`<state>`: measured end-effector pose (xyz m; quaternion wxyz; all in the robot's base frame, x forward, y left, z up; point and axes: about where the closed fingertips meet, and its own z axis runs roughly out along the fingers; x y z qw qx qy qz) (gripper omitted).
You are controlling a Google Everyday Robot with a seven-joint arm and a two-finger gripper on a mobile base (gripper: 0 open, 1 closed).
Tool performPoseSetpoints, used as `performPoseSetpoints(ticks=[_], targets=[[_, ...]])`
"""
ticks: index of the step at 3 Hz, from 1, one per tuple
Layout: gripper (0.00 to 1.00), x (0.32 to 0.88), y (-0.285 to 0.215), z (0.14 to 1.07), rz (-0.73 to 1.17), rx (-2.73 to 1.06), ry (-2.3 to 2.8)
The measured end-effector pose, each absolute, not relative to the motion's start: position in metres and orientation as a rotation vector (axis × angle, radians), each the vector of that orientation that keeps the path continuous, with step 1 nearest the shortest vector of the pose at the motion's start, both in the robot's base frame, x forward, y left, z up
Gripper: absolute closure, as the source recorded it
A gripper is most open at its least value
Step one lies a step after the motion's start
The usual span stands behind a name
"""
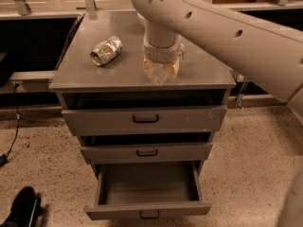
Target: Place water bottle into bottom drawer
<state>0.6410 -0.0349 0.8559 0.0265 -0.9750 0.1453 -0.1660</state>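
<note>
Big beige arm [213,27] reaching down over the grey cabinet top [113,74], gripper [160,71] near the front edge, tan fingers [147,67] clasped on the clear water bottle [159,75], crushed can [106,50] well to its left, bottom drawer [147,211] standing open below.

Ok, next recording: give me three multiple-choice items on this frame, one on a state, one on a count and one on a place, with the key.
1. The bottom drawer is:
A. shut
B. pulled open
C. taken out

2. How many drawers with handles show?
A. two
B. three
C. four

3. The gripper is:
A. down at the water bottle, near the front edge of the cabinet top
B. inside the open drawer
C. down at the floor

Key:
1 B: its tray juts out and its inside shows.
2 B: three fronts are stacked, each with a dark handle.
3 A: it sits over the bottle, to the right of the crushed can.
</note>
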Motion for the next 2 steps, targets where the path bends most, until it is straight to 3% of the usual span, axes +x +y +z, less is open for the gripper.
performPoseSetpoints(ticks=[1, 2], targets=[[1.0, 0.611, -0.061, 0.906, -0.478, -2.848, 0.796], [1.0, 0.583, -0.106, 0.949, -0.466, -2.607, 1.151]])
